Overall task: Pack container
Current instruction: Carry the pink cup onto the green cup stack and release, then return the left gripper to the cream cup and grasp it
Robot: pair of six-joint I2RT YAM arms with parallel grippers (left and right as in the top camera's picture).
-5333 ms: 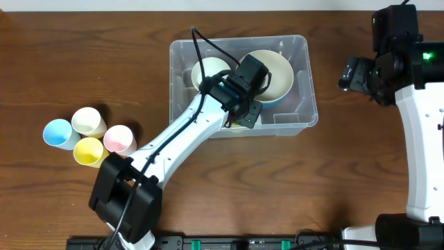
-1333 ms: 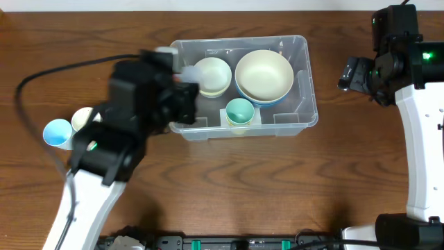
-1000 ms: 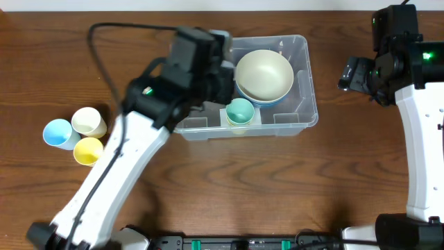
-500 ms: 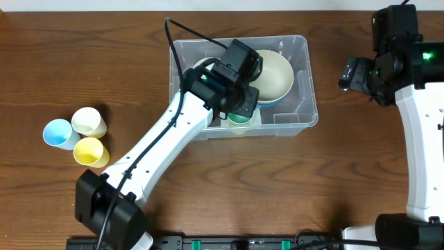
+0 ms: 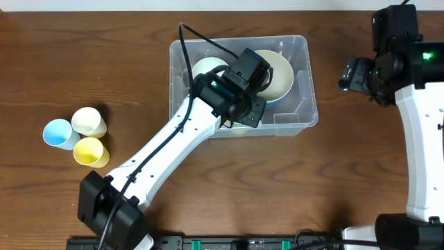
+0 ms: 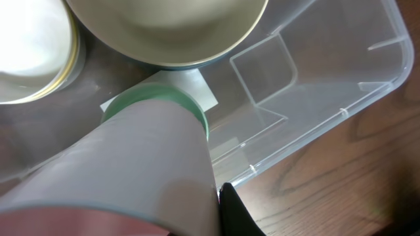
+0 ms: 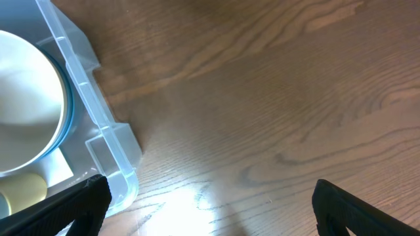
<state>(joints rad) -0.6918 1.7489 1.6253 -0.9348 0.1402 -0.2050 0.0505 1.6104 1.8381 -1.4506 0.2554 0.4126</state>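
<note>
The wooden table (image 5: 347, 173) fills the overhead view. The left arm (image 5: 173, 146) runs slantwise from the near edge up into the middle, and the right arm (image 5: 423, 139) stands along the right side.

The container (image 5: 305, 62) sits on the table at the far centre, its long side running left to right. Inside it, the large cream bowl (image 5: 281, 73) with a blue outside takes the right half. The smaller cream bowl (image 5: 205, 69) lies in the far left corner, partly under the left arm.

The left tool (image 5: 244, 111) hangs over the near middle of the container. It is closed on a pink cup (image 6: 131, 170), which points bottom first into a green cup (image 6: 164, 101) standing on the container's pale label (image 6: 197, 88) — only the green rim shows around it. One dark finger (image 6: 226, 210) shows beside the pink cup.

Three cups stand together well to the left of the container: a blue cup (image 5: 57, 133), a cream cup (image 5: 88, 121) and a yellow cup (image 5: 90, 151).

The right tool (image 7: 210, 203) is spread wide and holds nothing — below it is bare table just beside the container's right end.
</note>
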